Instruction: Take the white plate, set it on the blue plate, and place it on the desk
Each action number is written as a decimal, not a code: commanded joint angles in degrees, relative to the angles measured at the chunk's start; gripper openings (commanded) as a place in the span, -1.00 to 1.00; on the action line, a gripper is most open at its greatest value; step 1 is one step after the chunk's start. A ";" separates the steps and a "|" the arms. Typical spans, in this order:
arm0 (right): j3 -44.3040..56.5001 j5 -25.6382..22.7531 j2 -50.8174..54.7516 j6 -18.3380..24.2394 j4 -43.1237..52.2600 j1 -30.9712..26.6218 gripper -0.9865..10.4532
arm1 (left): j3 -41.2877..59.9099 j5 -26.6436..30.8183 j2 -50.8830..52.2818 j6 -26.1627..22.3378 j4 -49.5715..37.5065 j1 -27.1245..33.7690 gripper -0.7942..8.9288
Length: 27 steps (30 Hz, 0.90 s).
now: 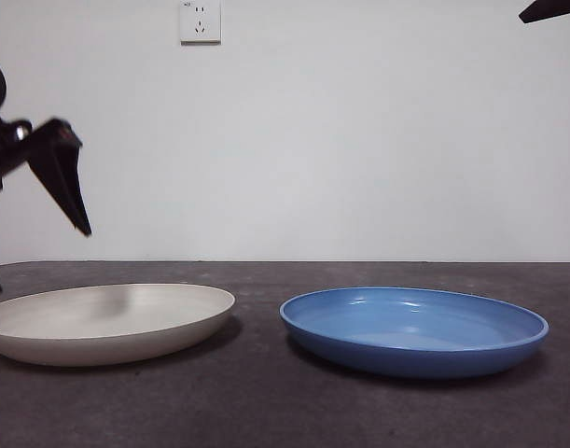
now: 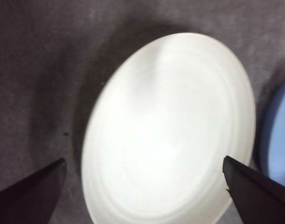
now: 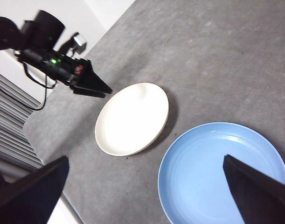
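The white plate (image 1: 107,322) lies flat on the desk (image 1: 266,401) at the left. The blue plate (image 1: 415,329) lies beside it at the right, a small gap apart. My left gripper (image 1: 40,254) hangs open above the white plate's left side, not touching it. In the left wrist view its jaws (image 2: 144,168) spread wide with the white plate (image 2: 170,126) below and between them. My right gripper (image 3: 144,163) is open and empty, high above the blue plate (image 3: 221,172). It shows only as a black tip (image 1: 550,9) at the top right of the front view.
A wall socket (image 1: 200,21) sits on the white wall behind. The right wrist view shows the left arm (image 3: 58,65) over the white plate (image 3: 132,119) and the desk's edge (image 3: 63,186) beyond it. The blue plate's rim (image 2: 280,140) shows in the left wrist view.
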<state>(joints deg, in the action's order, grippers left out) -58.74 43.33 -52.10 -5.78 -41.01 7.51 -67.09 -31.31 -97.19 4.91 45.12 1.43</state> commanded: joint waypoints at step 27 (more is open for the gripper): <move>-1.01 0.13 -0.24 0.28 0.28 0.24 0.26 | -0.87 0.15 -7.54 -0.79 -1.57 0.00 -0.30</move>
<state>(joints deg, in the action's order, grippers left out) -58.74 43.33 -52.10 -5.78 -41.10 7.51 -67.09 -31.27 -103.26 4.80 43.64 1.43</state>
